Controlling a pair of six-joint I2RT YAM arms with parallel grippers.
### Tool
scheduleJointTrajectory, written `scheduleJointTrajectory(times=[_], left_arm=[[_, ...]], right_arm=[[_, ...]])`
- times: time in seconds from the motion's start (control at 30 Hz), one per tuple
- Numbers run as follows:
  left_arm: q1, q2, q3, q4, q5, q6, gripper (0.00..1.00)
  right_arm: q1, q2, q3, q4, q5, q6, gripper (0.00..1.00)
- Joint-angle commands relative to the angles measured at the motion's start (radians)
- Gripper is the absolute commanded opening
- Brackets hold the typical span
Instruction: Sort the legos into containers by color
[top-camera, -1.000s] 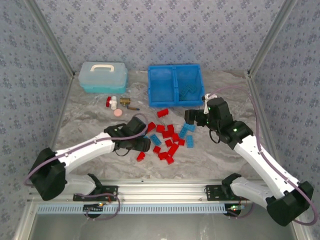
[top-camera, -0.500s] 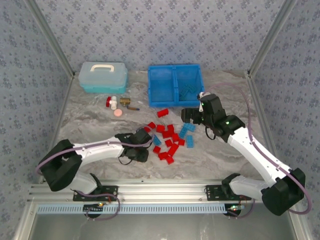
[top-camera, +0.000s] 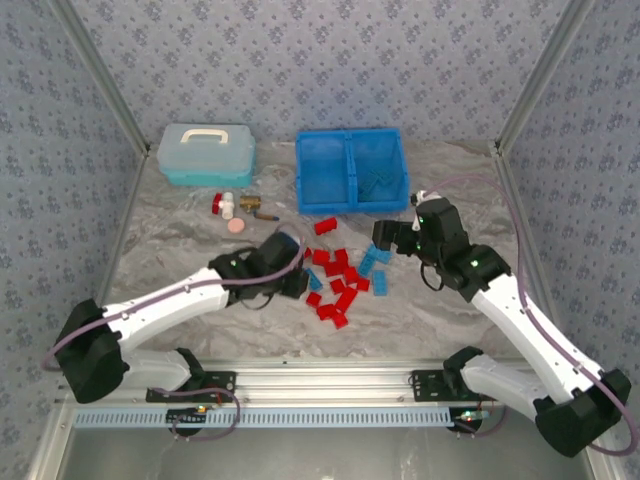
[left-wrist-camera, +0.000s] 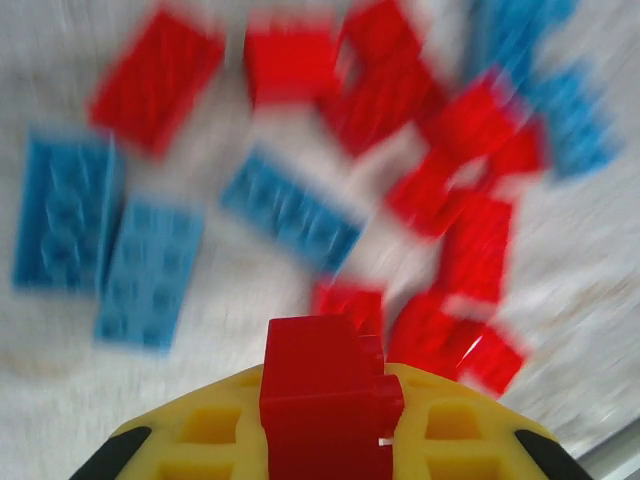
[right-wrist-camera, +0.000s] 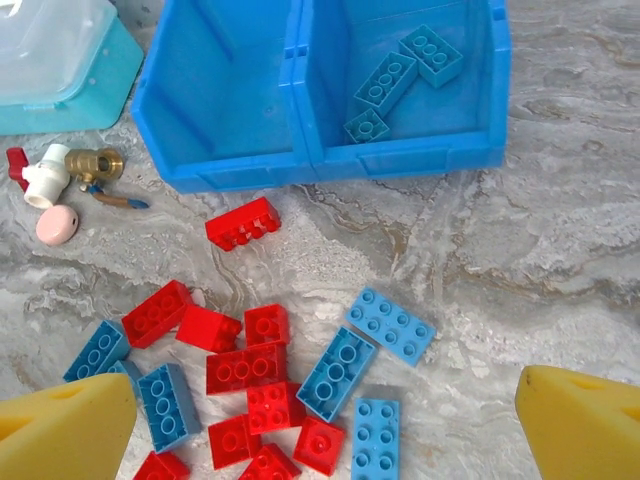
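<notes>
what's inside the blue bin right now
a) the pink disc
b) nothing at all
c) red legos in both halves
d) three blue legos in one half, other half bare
d: the right wrist view shows three blue legos lying in one compartment of the blue bin, the other compartment bare.

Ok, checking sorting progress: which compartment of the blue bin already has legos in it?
The right compartment: three blue legos lie in it, while the left compartment beside it holds none.
</notes>
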Motion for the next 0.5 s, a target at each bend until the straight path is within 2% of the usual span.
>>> scheduleJointTrajectory(times=[0.0,0.17,0.3,0.47], left_arm=[[0.080,0.065,0.176,0.044,-0.053,0.093,0.12],[0.165,0.301,0.478,0.086,-0.051,0.178,0.13],[0.228,0.536,0.741,0.040,-0.055,0.198,0.14],[0.262,0.833,1.076,-0.063,-0.139,0.249,0.16]], right_arm=[[0.002,-0.045,-0.028,-0.032,0.045,0.053,1.00],[0.006,-0.075,-0.021,-0.072,0.049,0.079,1.00],[0.015,-0.107,-0.036,-0.081,0.056,0.107,1.00],[0.026,-0.148,-0.057,-0.101,0.072,0.135,1.00]])
